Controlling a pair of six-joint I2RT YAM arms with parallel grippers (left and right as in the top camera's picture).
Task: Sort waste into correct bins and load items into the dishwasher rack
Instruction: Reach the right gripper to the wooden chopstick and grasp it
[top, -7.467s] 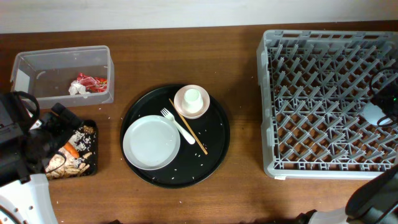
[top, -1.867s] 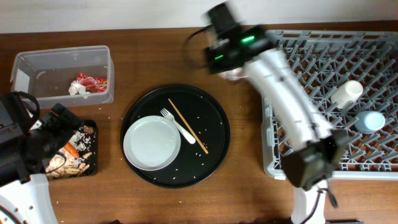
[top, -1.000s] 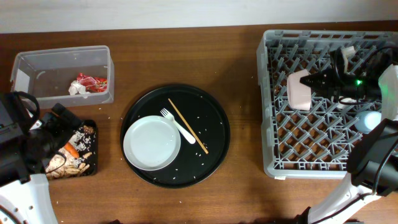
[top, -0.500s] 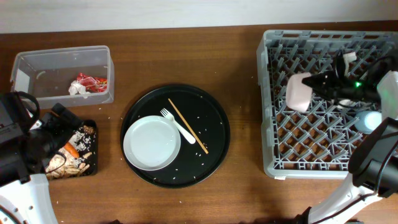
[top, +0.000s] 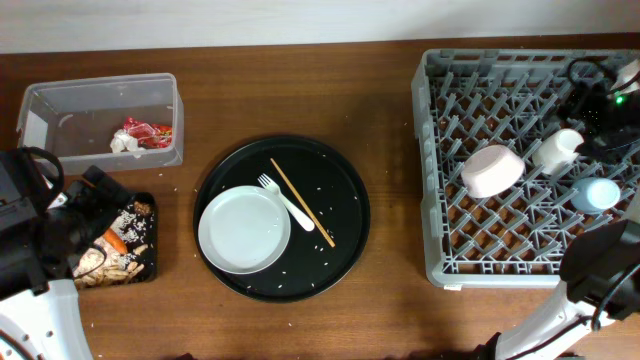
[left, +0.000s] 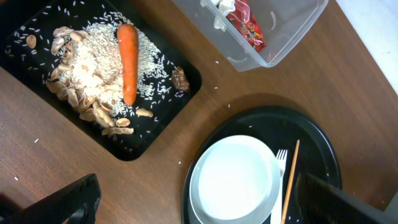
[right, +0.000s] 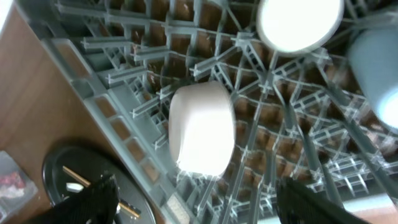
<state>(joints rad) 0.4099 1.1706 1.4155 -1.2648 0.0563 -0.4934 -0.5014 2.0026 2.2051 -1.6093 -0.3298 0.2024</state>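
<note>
Having just let go, the right gripper (right: 196, 198), wide and empty, is pulling away from the pinkish bowl (top: 492, 170), now lying tilted in the dishwasher rack (top: 430, 262) beside the cream cup (top: 557, 148), while the plate (top: 243, 230) is waiting next.

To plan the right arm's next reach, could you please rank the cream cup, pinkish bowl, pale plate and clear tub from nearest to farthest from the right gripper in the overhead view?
From the right gripper:
1. cream cup, in the rack, just beside the gripper.
2. pinkish bowl, further left in the rack.
3. pale plate, on the round black tray.
4. clear tub, at the far left.
</note>
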